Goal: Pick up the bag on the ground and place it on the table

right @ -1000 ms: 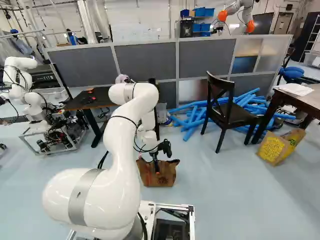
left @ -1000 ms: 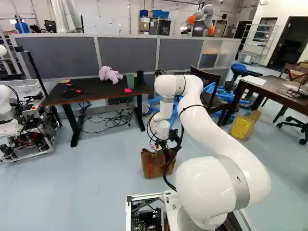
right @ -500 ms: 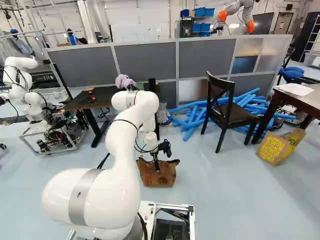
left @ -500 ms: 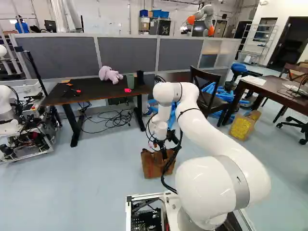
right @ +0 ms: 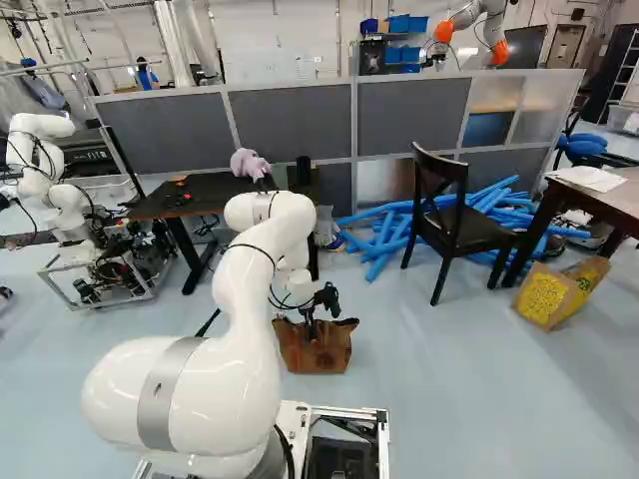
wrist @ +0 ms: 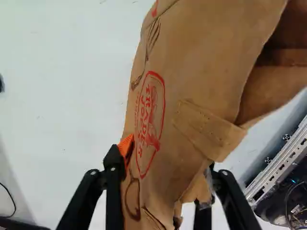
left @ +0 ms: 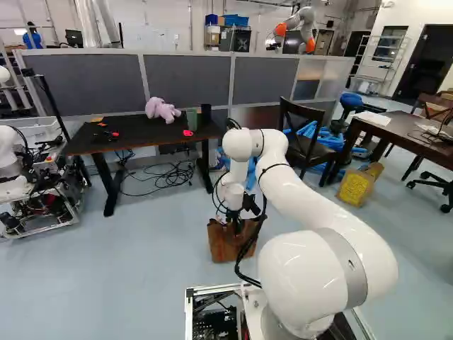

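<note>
1. Left, far side: the dark surface (left: 152, 136) carries a purple plush toy (left: 161, 110) but no brown bag, so the placing is undone. I judge this the likelier goal, though the task names no particular table.
2. Middle, nearer: the brown bag (left: 224, 244) stands upright on the floor (left: 141, 283). Lifting and carrying are both left to do.
3. Same spot: the arm (left: 304, 180) reaches down to the bag, so the reach looks nearly complete. The jaws (wrist: 168, 160) are spread, one orange pad against the printed side and part of the bag between them; I see no firm grasp. Closing on it seems the step due.
4. Right: a yellow bag (left: 355, 188) sits on the floor near another surface (left: 396, 134), apart from the work in hand.
</note>
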`<state>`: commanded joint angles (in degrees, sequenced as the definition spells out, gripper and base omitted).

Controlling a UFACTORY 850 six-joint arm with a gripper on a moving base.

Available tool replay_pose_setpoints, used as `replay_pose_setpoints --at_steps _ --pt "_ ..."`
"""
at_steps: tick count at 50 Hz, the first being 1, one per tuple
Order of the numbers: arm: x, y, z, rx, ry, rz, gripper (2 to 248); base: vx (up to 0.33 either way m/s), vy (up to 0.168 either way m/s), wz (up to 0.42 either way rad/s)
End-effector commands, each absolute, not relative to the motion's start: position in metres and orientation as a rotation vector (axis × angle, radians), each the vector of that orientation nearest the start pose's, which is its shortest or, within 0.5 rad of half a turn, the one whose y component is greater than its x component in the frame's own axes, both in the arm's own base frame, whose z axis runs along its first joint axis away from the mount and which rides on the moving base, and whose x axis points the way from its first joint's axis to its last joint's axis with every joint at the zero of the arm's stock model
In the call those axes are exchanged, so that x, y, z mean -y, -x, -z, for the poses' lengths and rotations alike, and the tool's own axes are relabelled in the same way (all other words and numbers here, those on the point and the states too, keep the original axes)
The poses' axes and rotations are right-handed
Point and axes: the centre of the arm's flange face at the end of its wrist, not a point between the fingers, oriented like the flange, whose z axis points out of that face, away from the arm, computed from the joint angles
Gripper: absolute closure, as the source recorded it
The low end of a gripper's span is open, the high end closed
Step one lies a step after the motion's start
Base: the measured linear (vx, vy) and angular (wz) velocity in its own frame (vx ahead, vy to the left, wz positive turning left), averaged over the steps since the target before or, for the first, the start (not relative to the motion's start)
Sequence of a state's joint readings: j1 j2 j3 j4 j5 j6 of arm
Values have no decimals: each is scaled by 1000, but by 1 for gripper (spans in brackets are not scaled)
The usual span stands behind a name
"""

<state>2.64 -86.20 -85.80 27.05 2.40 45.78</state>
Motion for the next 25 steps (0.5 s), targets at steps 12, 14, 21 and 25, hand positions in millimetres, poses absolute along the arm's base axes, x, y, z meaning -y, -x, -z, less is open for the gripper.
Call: replay_pose_setpoints --at_steps 12,14,21,25 --pt "-23 -538 127 -1804 2567 56 178 0 0 0" --pt "-23 -538 127 -1804 2567 56 178 0 0 0" --pt "-23 -538 127 -1804 2567 56 229 0 0 0" --pt "-23 -538 127 -1804 2567 56 229 0 0 0"
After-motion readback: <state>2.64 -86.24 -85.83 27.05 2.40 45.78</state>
